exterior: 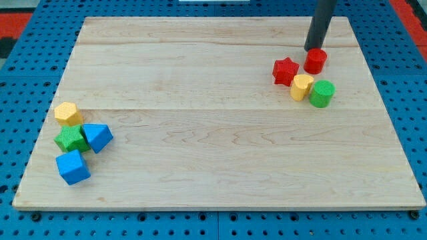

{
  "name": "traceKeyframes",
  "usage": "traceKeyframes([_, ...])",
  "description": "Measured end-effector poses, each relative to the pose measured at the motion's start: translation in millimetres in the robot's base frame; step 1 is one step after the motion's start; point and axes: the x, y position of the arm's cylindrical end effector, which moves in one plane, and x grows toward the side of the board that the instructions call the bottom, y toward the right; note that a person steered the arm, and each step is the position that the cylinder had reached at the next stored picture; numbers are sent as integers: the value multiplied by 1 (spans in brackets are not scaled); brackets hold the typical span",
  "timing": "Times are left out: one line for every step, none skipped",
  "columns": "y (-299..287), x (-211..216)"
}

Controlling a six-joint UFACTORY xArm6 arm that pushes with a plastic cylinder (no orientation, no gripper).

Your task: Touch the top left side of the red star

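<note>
Our wooden worktop [213,133] fills most of the frame, and the blocks sit on it in two tight clusters, well apart. At the lower left lie a yellow block [67,113], a green block [70,139], a blue triangular block [98,137] and a blue cube [73,167], out of the way of this job. At the upper right, the red star [285,71] lies just left of a red cylinder [315,61], with a yellow block [301,87] and a green cylinder [321,93] close below them. We carry no claw, so nothing opens, closes or is held; we have only the rod, and my tip [313,50] stands at the top edge of the red cylinder. The star lies to the tip's lower left, near but apart. We judge the tip must pass leftward above the cylinder to reach the star's upper left side.
</note>
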Motion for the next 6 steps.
traceKeyframes([-2,38])
traceKeyframes([-17,23])
traceKeyframes([-35,-9])
traceKeyframes([-63,-13])
traceKeyframes([-76,20])
traceKeyframes([-79,47])
